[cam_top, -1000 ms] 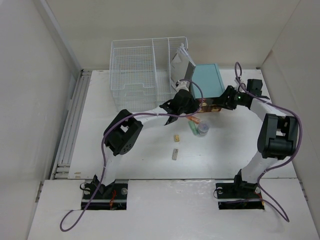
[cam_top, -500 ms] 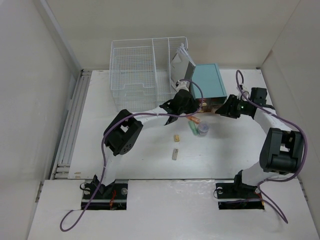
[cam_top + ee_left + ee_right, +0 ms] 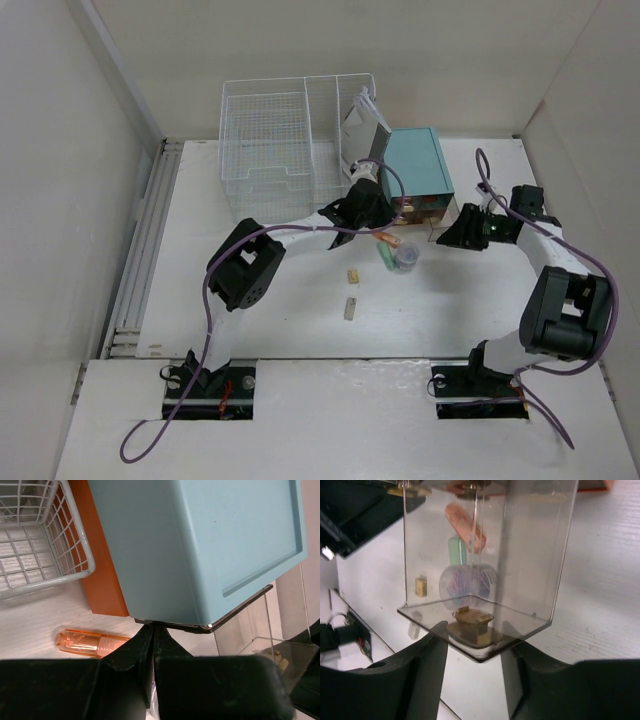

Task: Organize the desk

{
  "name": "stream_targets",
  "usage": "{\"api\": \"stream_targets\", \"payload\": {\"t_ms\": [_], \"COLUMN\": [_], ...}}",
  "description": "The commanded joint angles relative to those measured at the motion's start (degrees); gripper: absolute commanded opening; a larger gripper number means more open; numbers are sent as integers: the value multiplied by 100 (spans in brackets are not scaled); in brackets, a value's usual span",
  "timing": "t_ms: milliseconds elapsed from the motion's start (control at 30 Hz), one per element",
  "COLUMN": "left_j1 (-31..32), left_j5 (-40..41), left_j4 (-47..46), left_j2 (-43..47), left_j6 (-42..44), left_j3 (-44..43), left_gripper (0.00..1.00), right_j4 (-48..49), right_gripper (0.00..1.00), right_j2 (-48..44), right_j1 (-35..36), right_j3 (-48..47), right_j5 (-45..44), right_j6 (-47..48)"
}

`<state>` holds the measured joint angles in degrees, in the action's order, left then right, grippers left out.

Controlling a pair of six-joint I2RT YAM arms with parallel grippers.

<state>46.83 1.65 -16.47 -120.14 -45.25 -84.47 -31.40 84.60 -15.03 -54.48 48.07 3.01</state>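
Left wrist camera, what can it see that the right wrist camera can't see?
Only the left wrist view shows the teal drawer box, the white wire basket and a flat orange thing between them. Only the right wrist view shows, through the clear plastic, a green thing, a round tub of colourful bits and a small yellow block. Both show the clear drawer, the orange tube and the white desk.
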Motion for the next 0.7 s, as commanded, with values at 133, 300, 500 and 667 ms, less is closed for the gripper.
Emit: {"api": "stream_targets", "payload": {"t_ms": [133,300,500,667], "left_j1": [-34,72,344,643], "left_j5": [116,168,300,301], "left_j4": [-85,-85,-32,266], "left_j2": [253,552,1220,1581], "left_j6": [157,272,499,868], "left_j3": [-175,122,518,852], "left_gripper": [2,19,44,66], "right_j4": [-859,-1052,-1430,-2017], "right_gripper": [69,77,78,73], "right_j2": [-321,-594,-769,-831], "right_j1": [-106,-106,-106,-106], "right_j3": [43,43,-89,-326], "right_j5": [343,518,870,1326], "right_j6": [1096,1202,1614,2107]}}
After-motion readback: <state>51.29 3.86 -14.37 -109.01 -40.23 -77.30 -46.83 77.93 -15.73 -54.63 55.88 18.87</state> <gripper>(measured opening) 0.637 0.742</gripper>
